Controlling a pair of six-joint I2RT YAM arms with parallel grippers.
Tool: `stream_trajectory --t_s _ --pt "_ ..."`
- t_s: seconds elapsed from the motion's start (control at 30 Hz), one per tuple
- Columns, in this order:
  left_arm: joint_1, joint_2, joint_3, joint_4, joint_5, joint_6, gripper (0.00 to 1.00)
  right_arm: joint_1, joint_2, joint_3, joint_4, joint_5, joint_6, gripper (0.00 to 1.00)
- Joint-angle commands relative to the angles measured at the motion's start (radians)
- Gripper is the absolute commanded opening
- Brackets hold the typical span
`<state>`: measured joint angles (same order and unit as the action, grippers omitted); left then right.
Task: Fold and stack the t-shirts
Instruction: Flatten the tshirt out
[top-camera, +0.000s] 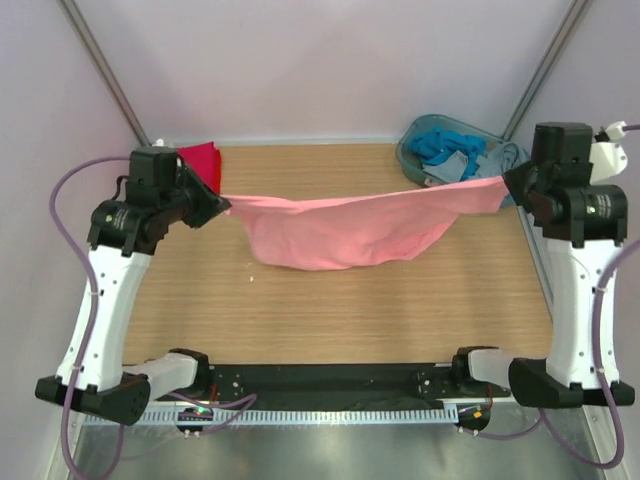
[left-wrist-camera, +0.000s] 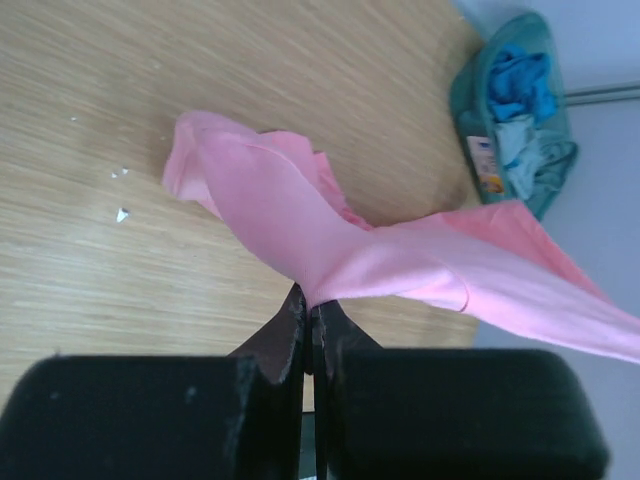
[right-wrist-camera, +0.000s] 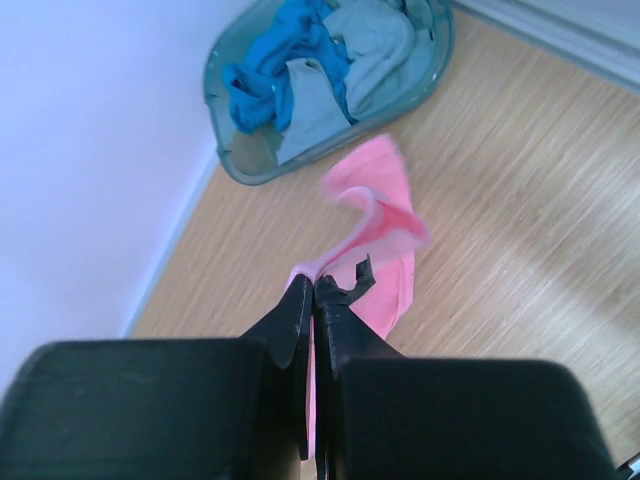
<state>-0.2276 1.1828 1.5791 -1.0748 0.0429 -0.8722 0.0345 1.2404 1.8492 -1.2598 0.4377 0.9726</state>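
My left gripper (top-camera: 215, 208): clamped tight on 1 end of the pink shirt (top-camera: 340, 235)
My right gripper (top-camera: 505, 186): pinched shut on its other end
The pink shirt: hung stretched between my 2 arms, its middle sagging toward the table (top-camera: 330, 310)
The red shirt (top-camera: 200, 158): lay at the far left corner, behind my left arm
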Motion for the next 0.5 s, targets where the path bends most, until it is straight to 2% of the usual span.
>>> stream_trajectory --t_s 0.0,0.2,0.33,0.47 --pt "0.005 -0.092 0.084 -0.027 0.033 -0.027 0.00 -0.005 -0.021 0.090 -0.116 0.036 -0.072 0.01" --pt "0.005 -0.147 0.033 -0.030 0.138 -0.027 0.00 -0.004 -0.091 0.108 -0.158 -0.005 -0.077 0.01" --pt "0.005 -0.206 -0.105 0.022 0.175 -0.024 0.00 -0.004 -0.145 -0.008 -0.115 -0.129 -0.132 0.01" --pt "0.005 -0.218 -0.298 0.053 0.183 -0.013 0.00 -0.004 -0.173 -0.122 -0.111 -0.084 -0.133 0.01"
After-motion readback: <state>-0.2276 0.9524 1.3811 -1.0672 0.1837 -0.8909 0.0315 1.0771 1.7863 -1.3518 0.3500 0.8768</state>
